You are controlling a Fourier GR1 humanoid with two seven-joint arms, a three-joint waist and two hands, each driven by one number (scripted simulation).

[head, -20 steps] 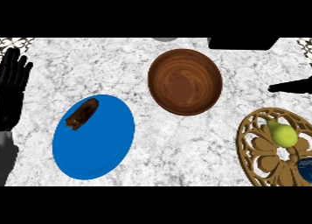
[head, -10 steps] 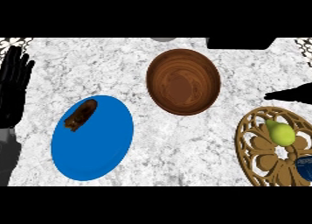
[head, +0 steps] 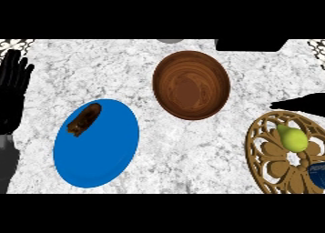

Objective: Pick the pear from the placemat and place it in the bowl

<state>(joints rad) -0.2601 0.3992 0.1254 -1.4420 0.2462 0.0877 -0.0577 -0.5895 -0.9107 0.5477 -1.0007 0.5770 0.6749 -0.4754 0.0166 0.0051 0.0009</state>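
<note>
R hand [head: 306,103] comes in from the right edge, above the placemat's far rim. I see only a dark pointed shape, so can't tell how its fingers stand. Vs half a sec ago it has slid further left, its tip now reaching over the mat's far edge. L hand [head: 10,93] rests at the left edge, fingers straight and up, holding nothing; it sits about where it was.

Pear [head: 293,138], yellow-green, lies on the gold cut-out placemat [head: 266,150] at near right, well apart from the bowl. It hasn't moved. A blue can [head: 322,175] sits at the mat's near right, cut by the edge; white lettering on it, looks like a cola brand but I can't read it for sure.

Brown wooden bowl [head: 191,84] stands far centre w/ nothing in it. Blue plate [head: 101,145] is near left, w/ a dark brown piece of food [head: 84,119] on its far-left part. Counter [head: 191,159] is grey-white marble.
</note>
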